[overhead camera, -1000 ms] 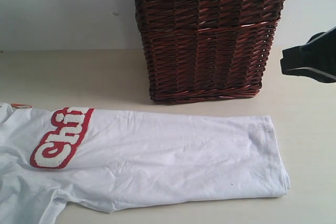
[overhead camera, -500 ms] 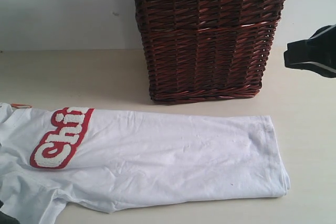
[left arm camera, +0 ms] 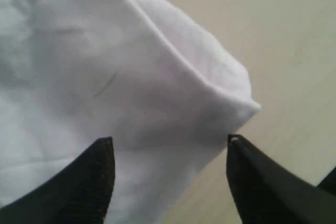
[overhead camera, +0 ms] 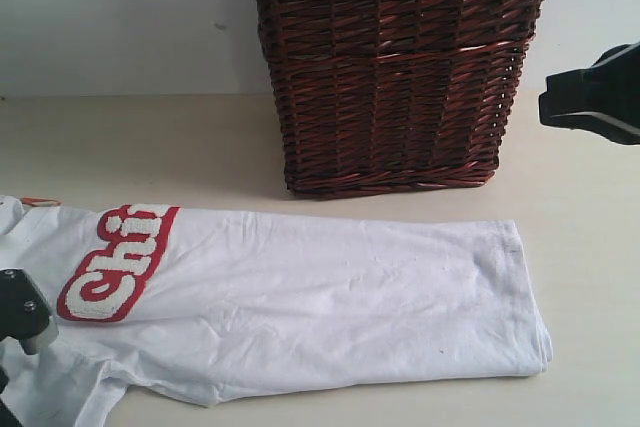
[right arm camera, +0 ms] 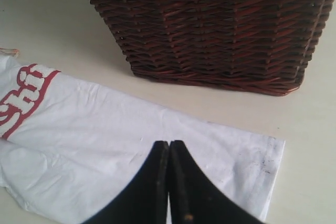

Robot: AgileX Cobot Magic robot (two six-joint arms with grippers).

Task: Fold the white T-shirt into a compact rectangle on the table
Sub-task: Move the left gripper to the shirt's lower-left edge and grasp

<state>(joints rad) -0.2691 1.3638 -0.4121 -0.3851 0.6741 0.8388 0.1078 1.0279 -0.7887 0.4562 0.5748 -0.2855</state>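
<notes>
The white T-shirt (overhead camera: 300, 297) lies folded lengthwise across the table (overhead camera: 130, 147), its red-outlined lettering (overhead camera: 115, 262) at the left and a small orange tag (overhead camera: 40, 201) at the far left edge. In the exterior view only part of my left arm (overhead camera: 22, 319) shows, at the lower left over the shirt's sleeve area. My left gripper (left arm camera: 169, 145) is open, its fingers straddling a folded sleeve corner (left arm camera: 231, 98). My right gripper (right arm camera: 169, 144) is shut with nothing in it, hovering above the T-shirt (right arm camera: 105, 145); its arm (overhead camera: 595, 97) shows at the right edge.
A tall dark brown wicker basket (overhead camera: 395, 67) with cream lace trim stands on the table just behind the shirt's middle. The shirt's hem end (overhead camera: 520, 287) has faint dark smudges. A pale wall rises behind the table.
My left arm has come up into the exterior view at the lower left, over the shirt. My right arm stayed nearly still at the right edge.
</notes>
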